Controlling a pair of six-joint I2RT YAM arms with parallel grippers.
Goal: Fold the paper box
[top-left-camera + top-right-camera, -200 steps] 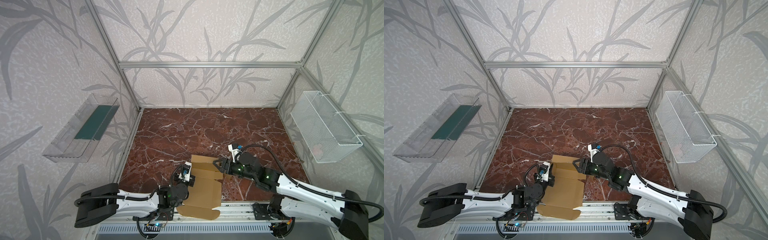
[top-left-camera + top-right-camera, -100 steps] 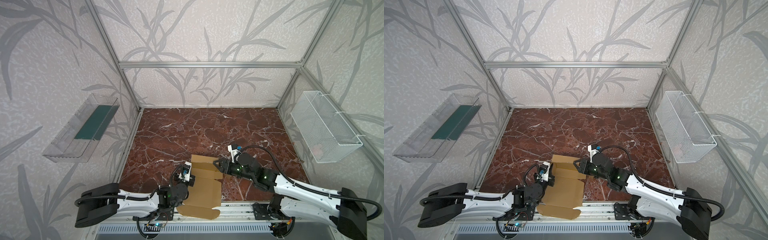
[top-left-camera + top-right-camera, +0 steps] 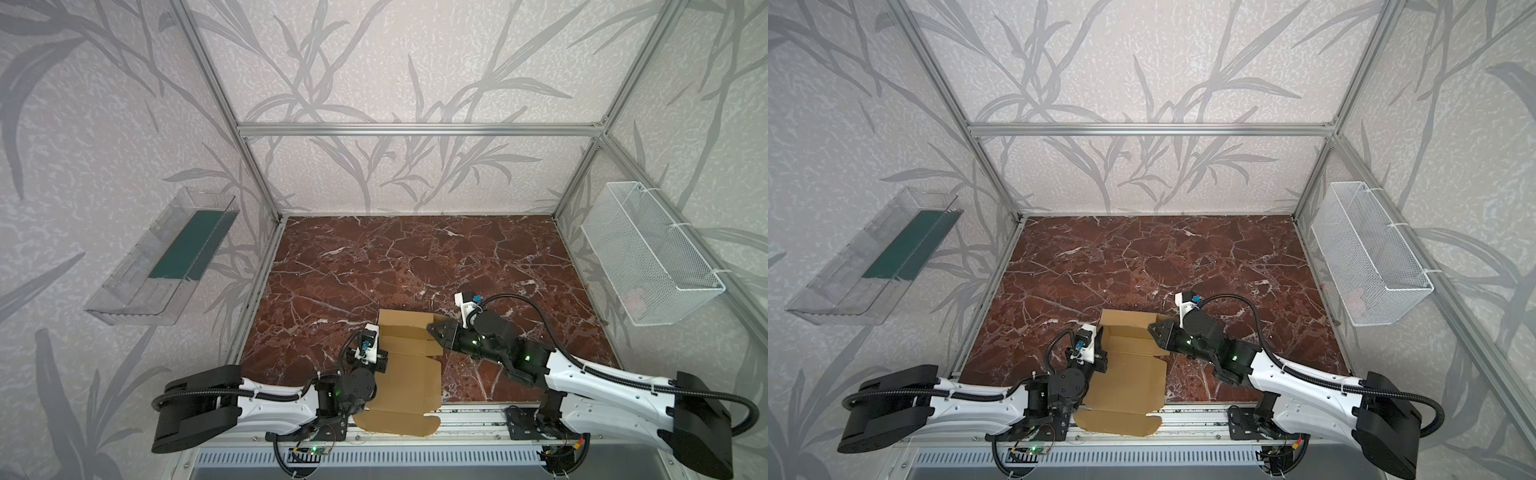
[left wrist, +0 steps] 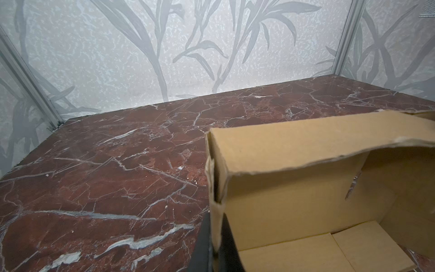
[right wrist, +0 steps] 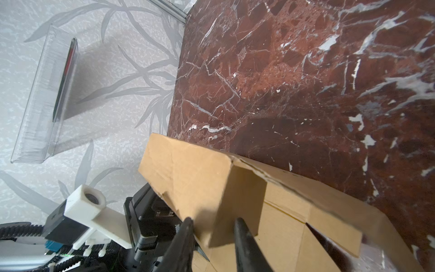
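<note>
The paper box [image 3: 409, 374] lies half made at the near edge of the table [image 3: 374, 270], a little left of the middle. Its far wall stands upright, and its long near flap hangs past the table's front edge onto the metal rail [image 3: 469, 415].

The left hand [image 4: 215, 219] is clamped tight on the box's left wall. In the left wrist view its two black fingers [image 4: 202, 247] press the cardboard edge from both sides.

The right hand [image 5: 213, 220] is at the box's far right corner. Its fingers [image 5: 183, 240] stand partly apart on either side of a small end flap. Cardboard lies between them, but whether they press on it yet cannot be told.

In both top views the left arm covers the box's left edge, and the right hand's own body hides its fingertips. The left wrist view cuts off the right part of the box. The right wrist view cuts off the near part.

On the right wall hangs a white wire basket [image 3: 648, 257] holding something pale pink, too faint to make out. On the left wall a clear plastic tray [image 3: 162, 262] carries a dark green sheet.

Compared with a second ago, the box's far part and the left hand have shifted slightly left. The right hand is at the same corner, while the rear black part of its arm has swung slightly toward the middle.
</note>
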